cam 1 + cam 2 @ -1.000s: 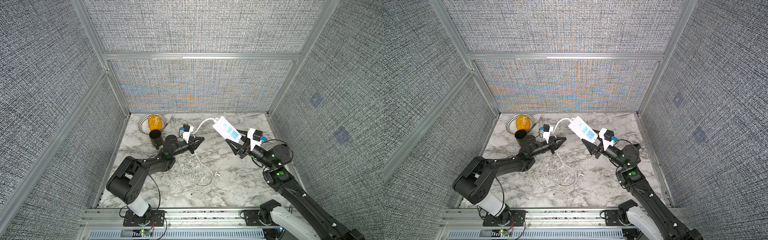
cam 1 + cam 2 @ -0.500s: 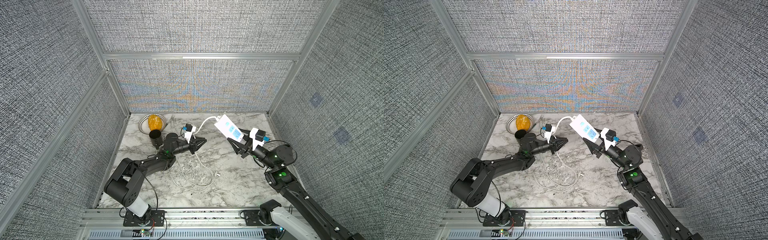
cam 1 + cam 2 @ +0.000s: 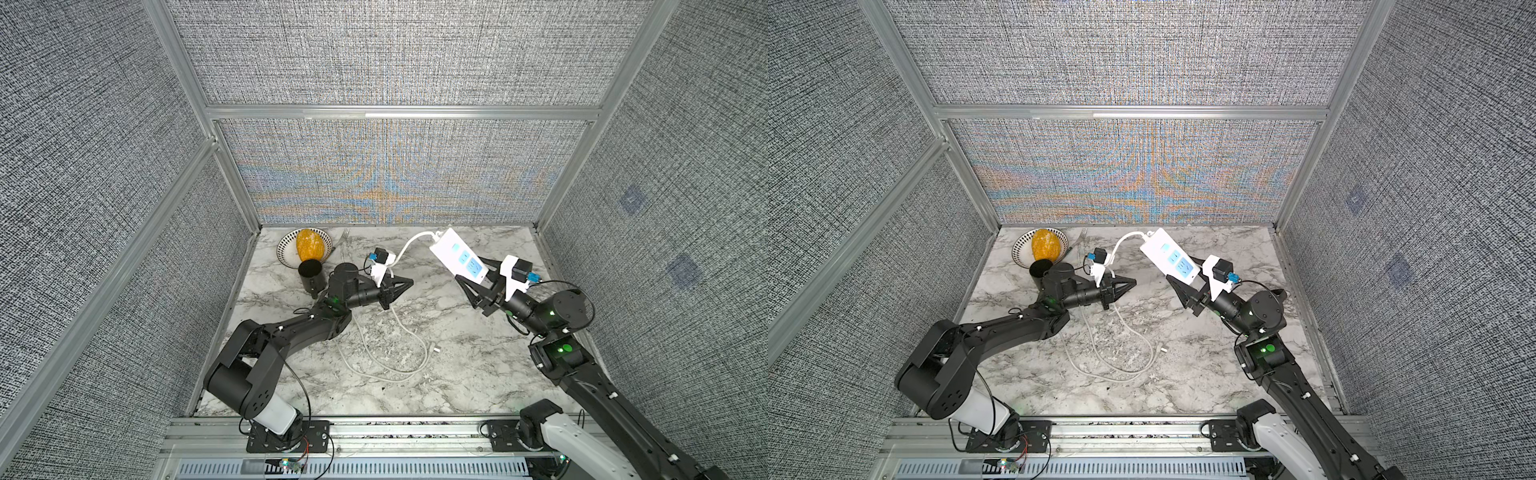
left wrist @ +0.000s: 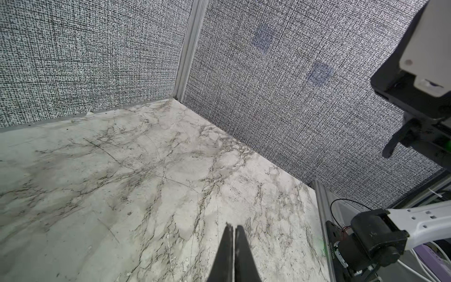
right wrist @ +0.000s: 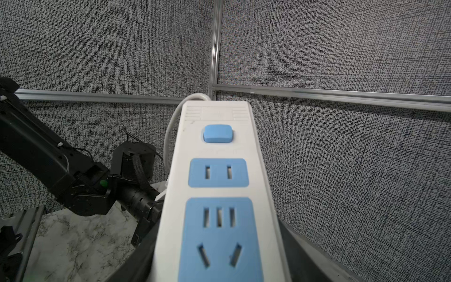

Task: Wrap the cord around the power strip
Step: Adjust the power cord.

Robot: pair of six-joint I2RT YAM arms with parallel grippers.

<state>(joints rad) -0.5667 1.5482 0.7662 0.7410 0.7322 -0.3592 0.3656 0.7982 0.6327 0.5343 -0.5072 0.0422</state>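
Observation:
My right gripper (image 3: 478, 276) (image 3: 1187, 278) (image 5: 219, 268) is shut on the near end of the power strip (image 3: 457, 257) (image 3: 1169, 257) (image 5: 219, 195) and holds it tilted above the table, blue sockets up. The cord (image 3: 405, 249) (image 3: 1119, 247) leaves the strip's far end and drops past my left wrist. It then lies in loose loops (image 3: 386, 357) on the marble, ending in the plug (image 3: 435, 348) (image 3: 1165, 350). My left gripper (image 3: 411, 282) (image 3: 1133, 282) (image 4: 233, 227) is shut with nothing visible between its tips. It hovers well above the table, and the cord crosses near its base.
At the back left stand a striped bowl (image 3: 286, 253) holding an orange-yellow fruit (image 3: 309, 245), a black cup (image 3: 311, 276) and a fork (image 3: 340, 239). Grey fabric walls close in three sides. An aluminium rail (image 3: 374, 428) runs along the front edge.
My left gripper has edged a little to the right. The right gripper has carried the power strip slightly to the right. The cord's loops on the table look unchanged.

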